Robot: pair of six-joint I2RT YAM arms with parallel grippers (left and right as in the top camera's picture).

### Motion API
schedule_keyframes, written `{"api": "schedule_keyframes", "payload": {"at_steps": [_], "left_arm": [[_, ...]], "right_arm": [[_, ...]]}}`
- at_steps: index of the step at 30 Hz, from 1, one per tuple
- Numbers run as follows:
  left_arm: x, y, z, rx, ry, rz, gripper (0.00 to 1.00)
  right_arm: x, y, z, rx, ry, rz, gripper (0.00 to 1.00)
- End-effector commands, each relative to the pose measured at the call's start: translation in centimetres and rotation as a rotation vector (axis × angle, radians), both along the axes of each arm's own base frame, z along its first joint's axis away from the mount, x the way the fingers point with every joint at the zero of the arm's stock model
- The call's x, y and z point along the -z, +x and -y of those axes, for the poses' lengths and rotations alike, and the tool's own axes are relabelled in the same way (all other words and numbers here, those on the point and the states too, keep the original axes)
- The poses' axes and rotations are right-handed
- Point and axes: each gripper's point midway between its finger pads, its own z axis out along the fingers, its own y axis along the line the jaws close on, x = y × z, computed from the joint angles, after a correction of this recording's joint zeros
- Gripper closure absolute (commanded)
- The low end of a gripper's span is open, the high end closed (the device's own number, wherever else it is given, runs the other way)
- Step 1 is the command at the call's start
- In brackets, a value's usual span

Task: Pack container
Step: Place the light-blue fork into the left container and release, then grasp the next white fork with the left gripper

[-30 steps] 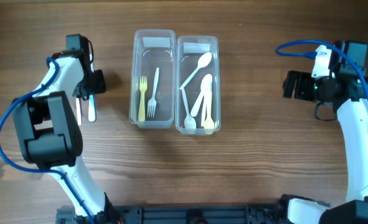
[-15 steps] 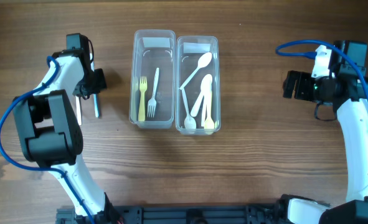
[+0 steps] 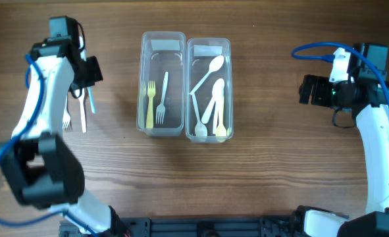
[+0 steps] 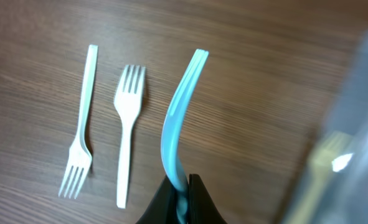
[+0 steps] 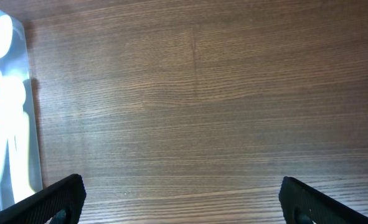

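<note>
While the right gripper (image 5: 181, 190) hangs wide open and empty, well off beyond the spoon tub (image 3: 197, 58), all the action is on the other side of the fork tub (image 3: 175, 92). The left gripper (image 4: 182, 199) is clamped shut on a pale blue utensil (image 4: 171, 124), and it's up in the air, clear of the table (image 3: 266, 164)!

That utensil sits out from the fork tub's outer long wall, on the side away from the spoon tub. It's apart from the tub, but this arm is by far the nearer one. Its long axis runs roughly alongside the tub's long walls, with only a slight slant, so I'd say a sideways carry over the wall and a small twist would line it up.

It's a slim, glossy, solid blue strip with a gentle bow along its length and a squared-off free end. The working end sticks out free of the jaws, and its tines make it a fork.

Inside the fork tub, a yellow fork (image 3: 149, 105) and a white fork (image 3: 162, 95) lie lengthwise side by side, with bare floor next to them. Out beyond the blue piece, farther from the tub, two loose white forks (image 4: 83, 124) wait on the wood, near each other and pointing opposite ways. Plenty left to pack, by my reckoning.
</note>
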Motion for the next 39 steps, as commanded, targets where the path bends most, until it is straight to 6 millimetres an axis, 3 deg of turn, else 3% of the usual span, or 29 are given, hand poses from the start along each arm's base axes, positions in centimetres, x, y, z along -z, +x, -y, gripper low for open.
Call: {"api": "schedule_keyframes", "payload": {"at_steps": [1, 4, 10, 16, 17, 18, 19, 22, 24, 28, 30, 36, 39], "left_arm": [[-4.0, -0.1, 5.6, 0.106, -0.136, 0.095, 0.96], [-4.6, -0.4, 9.4, 0.199, -0.172, 0.107, 0.96], [-4.1, -1.3, 17.3, 0.362, -0.191, 0.089, 0.94], [-2.1, -1.5, 19.2, 0.346, -0.177, 0.045, 0.91], [-1.8, -1.5, 19.3, 0.347, -0.175, 0.035, 0.85], [-1.4, -1.5, 19.3, 0.347, -0.174, 0.025, 0.55], [-1.3, -1.5, 19.3, 0.348, -0.173, 0.024, 0.43], [-2.0, -1.0, 19.2, 0.349, -0.174, 0.054, 0.48], [-3.4, -0.3, 18.4, 0.355, -0.143, 0.099, 0.48], [-6.7, 0.2, 13.2, 0.239, 0.014, 0.167, 0.48], [-7.5, -0.1, 10.5, 0.178, 0.07, 0.173, 0.42], [-7.0, -0.9, 2.2, -0.024, 0.107, 0.12, 0.4], [-6.3, -1.0, -0.4, -0.095, 0.054, 0.112, 0.4]], "right_arm": [[0.2, -0.1, 0.2, -0.005, -0.015, -0.006, 0.0], [0.2, -0.1, 0.2, -0.005, -0.015, -0.006, 0.0], [0.2, -0.1, 0.2, -0.005, -0.015, -0.006, 0.0], [0.2, -0.1, 0.2, -0.005, -0.015, -0.006, 0.0], [0.2, -0.1, 0.2, -0.005, -0.016, -0.006, 0.0], [0.2, -0.1, 0.2, -0.005, -0.015, -0.006, 0.0], [0.2, -0.1, 0.2, -0.005, -0.015, -0.006, 0.0], [0.2, -0.1, 0.2, -0.005, -0.016, -0.006, 0.0], [0.2, -0.1, 0.2, -0.005, -0.016, -0.006, 0.0], [0.2, -0.1, 0.2, -0.005, -0.015, -0.006, 0.0], [0.2, -0.1, 0.2, -0.005, -0.015, -0.006, 0.0], [0.2, -0.1, 0.2, -0.005, -0.015, -0.006, 0.0], [0.2, -0.1, 0.2, -0.005, -0.015, -0.006, 0.0]]}}
